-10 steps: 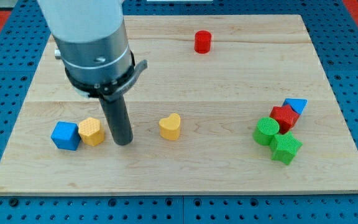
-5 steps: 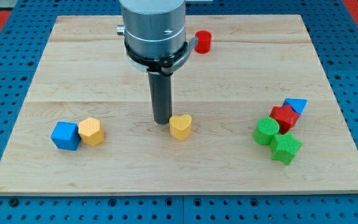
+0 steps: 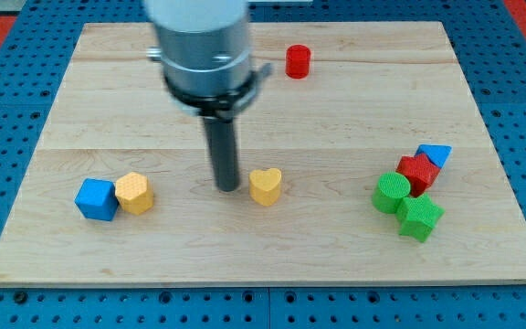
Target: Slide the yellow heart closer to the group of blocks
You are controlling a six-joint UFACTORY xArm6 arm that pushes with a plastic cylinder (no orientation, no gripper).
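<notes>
The yellow heart (image 3: 265, 185) lies on the wooden board (image 3: 336, 119) a little below its middle. My tip (image 3: 227, 186) rests on the board just left of the heart, a small gap apart. A group of blocks sits at the view's right: a green cylinder (image 3: 392, 194), a red block (image 3: 417, 172), a blue triangle (image 3: 436, 153) and a green star-like block (image 3: 420, 217). The heart is well to the left of that group.
A blue cube (image 3: 96, 199) and a yellow hexagonal block (image 3: 134, 193) touch each other at the view's lower left. A red cylinder (image 3: 298, 61) stands near the view's top. The arm's grey body (image 3: 199, 46) hangs over the upper middle of the board.
My tip went right from beside the yellow hexagon to the heart and nudged it slightly right, then shifted a little left. The other blocks have not moved.
</notes>
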